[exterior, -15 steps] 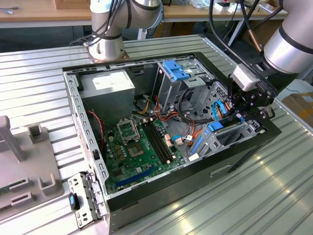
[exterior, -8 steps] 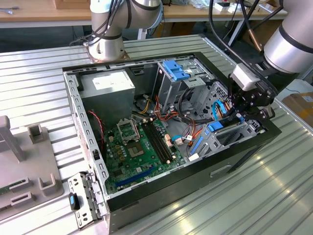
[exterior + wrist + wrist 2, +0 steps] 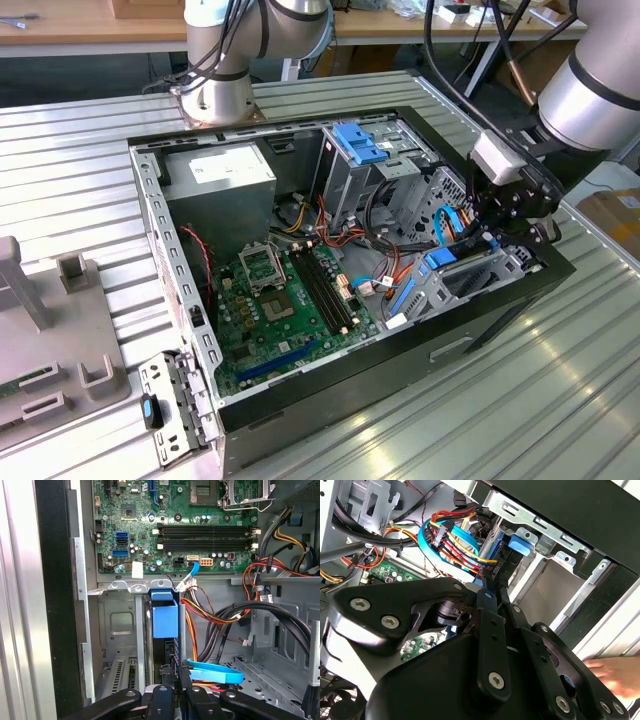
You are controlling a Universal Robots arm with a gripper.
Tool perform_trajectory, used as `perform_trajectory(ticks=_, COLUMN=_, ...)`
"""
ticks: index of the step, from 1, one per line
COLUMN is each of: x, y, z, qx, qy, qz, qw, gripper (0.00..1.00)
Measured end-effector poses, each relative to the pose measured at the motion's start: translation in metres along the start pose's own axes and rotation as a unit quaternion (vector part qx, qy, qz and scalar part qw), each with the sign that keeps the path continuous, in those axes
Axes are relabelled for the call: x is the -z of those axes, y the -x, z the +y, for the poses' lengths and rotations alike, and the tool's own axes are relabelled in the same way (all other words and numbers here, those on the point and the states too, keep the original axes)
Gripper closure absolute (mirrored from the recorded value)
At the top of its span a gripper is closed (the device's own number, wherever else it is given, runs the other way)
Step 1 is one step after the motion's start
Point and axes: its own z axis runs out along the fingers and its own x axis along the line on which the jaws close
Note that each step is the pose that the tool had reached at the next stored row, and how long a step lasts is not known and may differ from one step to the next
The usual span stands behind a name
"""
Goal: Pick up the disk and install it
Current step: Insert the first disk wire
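case (image 3: 150,215): open black computer case on a ribbed metal table (image 3: 560,400), motherboard (image 3: 290,300) flat on its floor.
arm (image 3: 590,90): reaches in from the exterior view's right, over the case's front corner.
power supply (image 3: 225,180): grey box with a white sticker, at the back corner.
drive cage (image 3: 120,630): grey metal bay beside the case wall.
disk (image 3: 164,620): stands on edge in the bay slot, its blue rail end facing up, orange and blue cables just beside it.
gripper (image 3: 172,692): black fingers close together around the disk's edge; whether they clamp it, i cannot tell.
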Motion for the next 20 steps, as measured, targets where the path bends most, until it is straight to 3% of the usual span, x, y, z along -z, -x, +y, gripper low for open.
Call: perform_trajectory(ticks=20, x=-0.0003, y=0.0028, z=0.002, qx=0.0, qy=0.0, qz=-0.0004, qw=1.0, gripper=0.84)
